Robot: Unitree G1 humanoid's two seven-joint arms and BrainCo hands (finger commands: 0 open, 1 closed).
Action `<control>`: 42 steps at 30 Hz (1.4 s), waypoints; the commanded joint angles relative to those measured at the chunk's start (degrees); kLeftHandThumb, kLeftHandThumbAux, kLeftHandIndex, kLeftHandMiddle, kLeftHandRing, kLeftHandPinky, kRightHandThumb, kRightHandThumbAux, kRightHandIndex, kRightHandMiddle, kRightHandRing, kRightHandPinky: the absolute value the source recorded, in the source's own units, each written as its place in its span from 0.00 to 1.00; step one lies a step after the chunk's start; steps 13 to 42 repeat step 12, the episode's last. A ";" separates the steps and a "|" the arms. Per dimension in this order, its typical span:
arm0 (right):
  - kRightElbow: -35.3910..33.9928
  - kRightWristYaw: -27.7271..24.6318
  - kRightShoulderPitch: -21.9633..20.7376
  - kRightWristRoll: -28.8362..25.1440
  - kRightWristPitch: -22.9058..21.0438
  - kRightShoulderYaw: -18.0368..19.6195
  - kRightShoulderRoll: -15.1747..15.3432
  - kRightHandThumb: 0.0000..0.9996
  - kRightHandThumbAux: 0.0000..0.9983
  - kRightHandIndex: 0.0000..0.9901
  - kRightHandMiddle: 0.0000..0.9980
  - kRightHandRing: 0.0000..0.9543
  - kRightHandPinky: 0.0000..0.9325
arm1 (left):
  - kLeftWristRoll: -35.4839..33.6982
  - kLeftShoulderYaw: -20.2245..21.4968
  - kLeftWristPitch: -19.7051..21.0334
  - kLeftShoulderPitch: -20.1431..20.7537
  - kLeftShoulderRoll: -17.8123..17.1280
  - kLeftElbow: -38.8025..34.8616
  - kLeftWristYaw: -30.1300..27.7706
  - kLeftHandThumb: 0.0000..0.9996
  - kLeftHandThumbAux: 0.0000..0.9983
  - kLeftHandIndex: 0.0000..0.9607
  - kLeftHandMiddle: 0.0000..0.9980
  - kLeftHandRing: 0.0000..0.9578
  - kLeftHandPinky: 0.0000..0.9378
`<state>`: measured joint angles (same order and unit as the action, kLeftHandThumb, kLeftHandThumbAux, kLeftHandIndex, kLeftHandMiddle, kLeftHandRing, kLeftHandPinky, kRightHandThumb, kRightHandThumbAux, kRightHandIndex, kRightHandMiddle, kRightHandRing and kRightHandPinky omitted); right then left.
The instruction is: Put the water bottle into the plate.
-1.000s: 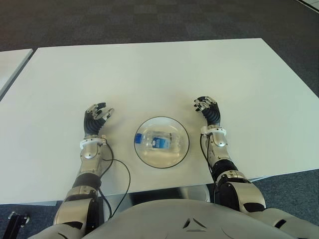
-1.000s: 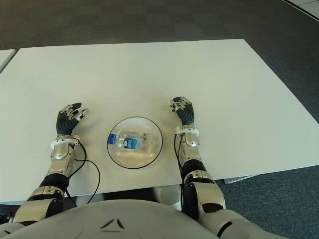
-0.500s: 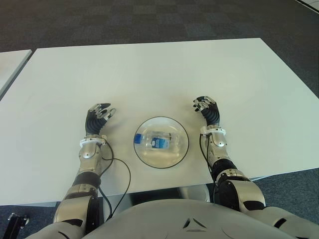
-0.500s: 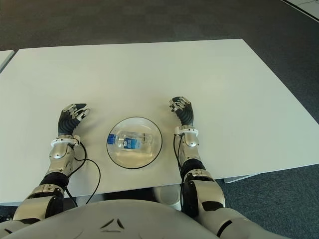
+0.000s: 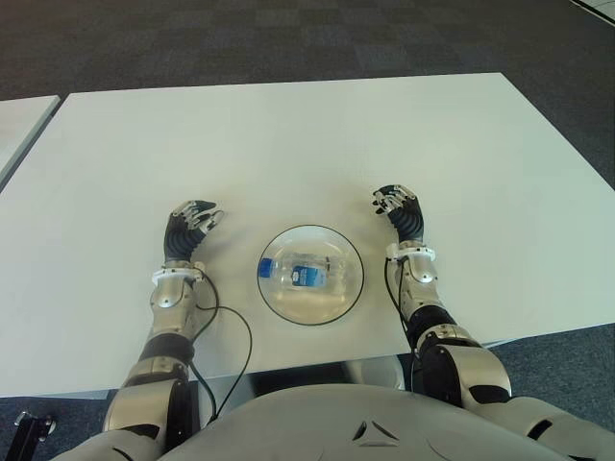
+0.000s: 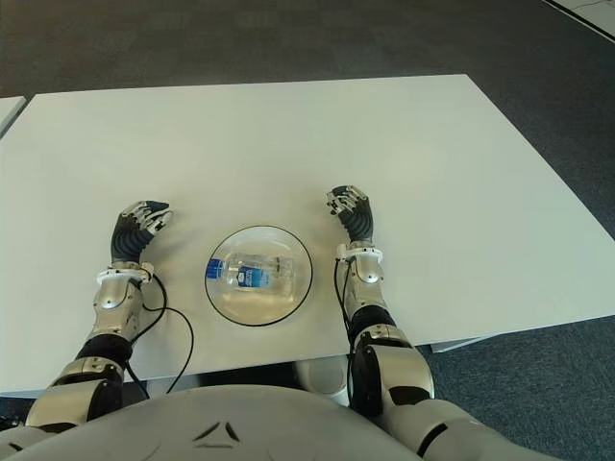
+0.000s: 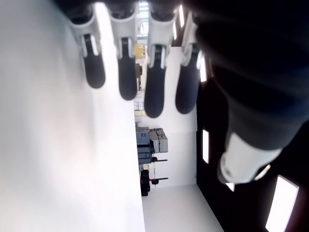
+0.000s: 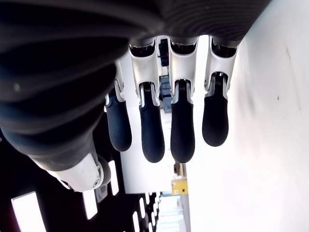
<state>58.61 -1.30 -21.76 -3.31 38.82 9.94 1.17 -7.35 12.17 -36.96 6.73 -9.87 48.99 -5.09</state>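
A small clear water bottle (image 5: 306, 272) with a blue label lies on its side inside the round glass plate (image 5: 280, 300) near the front of the white table (image 5: 288, 144). My left hand (image 5: 189, 228) is to the left of the plate, fingers relaxed and holding nothing. To the right of the plate is my right hand (image 5: 398, 209), also open and empty. In the left wrist view the fingers (image 7: 120, 72) hang loose with nothing between them. The right wrist view shows the same of the other fingers (image 8: 181, 125).
A black cable (image 5: 229, 327) loops from my left forearm across the table's front edge. A second white table (image 5: 17, 120) stands at the far left. Dark carpet (image 5: 288, 38) surrounds the table.
My left hand has drifted slightly right and its fingers have closed a little. The bottle, the plate and my right hand have stayed put.
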 commanded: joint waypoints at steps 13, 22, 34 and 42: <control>-0.36 0.60 1.91 -0.24 -3.40 -0.23 -0.48 0.71 0.73 0.43 0.47 0.52 0.60 | 0.50 -1.43 3.47 -6.12 2.07 -4.81 -1.49 0.70 0.72 0.44 0.46 0.48 0.49; -0.36 0.60 1.91 -0.24 -3.40 -0.23 -0.48 0.71 0.73 0.43 0.47 0.52 0.60 | 0.50 -1.43 3.47 -6.12 2.07 -4.81 -1.49 0.70 0.72 0.44 0.46 0.48 0.49; -0.36 0.60 1.91 -0.24 -3.40 -0.23 -0.48 0.71 0.73 0.43 0.47 0.52 0.60 | 0.50 -1.43 3.47 -6.12 2.07 -4.81 -1.49 0.70 0.72 0.44 0.46 0.48 0.49; -0.36 0.60 1.91 -0.24 -3.40 -0.23 -0.48 0.71 0.73 0.43 0.47 0.52 0.60 | 0.50 -1.43 3.47 -6.12 2.07 -4.81 -1.49 0.70 0.72 0.44 0.46 0.48 0.49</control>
